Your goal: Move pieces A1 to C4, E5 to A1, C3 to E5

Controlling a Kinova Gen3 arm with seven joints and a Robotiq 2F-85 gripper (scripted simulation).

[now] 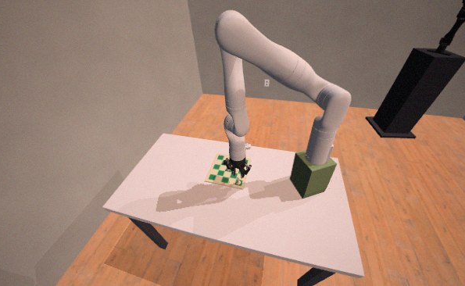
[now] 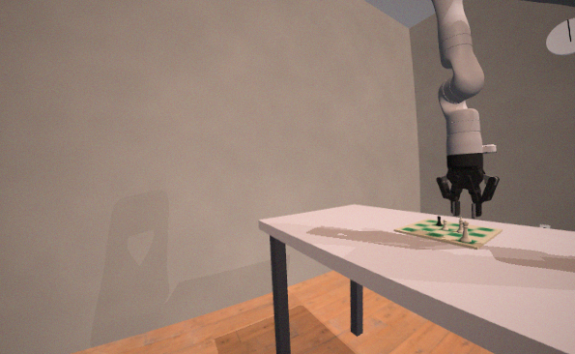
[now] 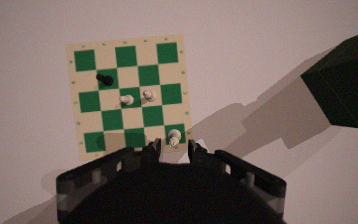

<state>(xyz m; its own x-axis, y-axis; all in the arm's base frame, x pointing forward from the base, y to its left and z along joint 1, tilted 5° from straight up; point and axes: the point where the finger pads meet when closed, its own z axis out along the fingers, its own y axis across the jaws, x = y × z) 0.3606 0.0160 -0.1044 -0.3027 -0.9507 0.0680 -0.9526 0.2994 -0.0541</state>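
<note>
A small green-and-cream chessboard [image 3: 129, 93] lies on the white table; it also shows in the top view [image 1: 228, 170] and in the exterior view [image 2: 447, 232]. A black pawn [image 3: 105, 79] stands near the board's far left. Two white pieces [image 3: 126, 99] [image 3: 149, 95] stand side by side near the middle. A taller white piece [image 3: 174, 135] stands on the near right corner square. My gripper [image 3: 174, 145] [image 2: 466, 210] hangs a little above the board, over that corner piece. Its fingers are partly open with nothing between them.
The arm's green base block [image 1: 313, 177] stands on the table to the right of the board and fills the right edge of the wrist view [image 3: 345, 85]. A black pedestal [image 1: 416, 91] stands on the floor far off at the right.
</note>
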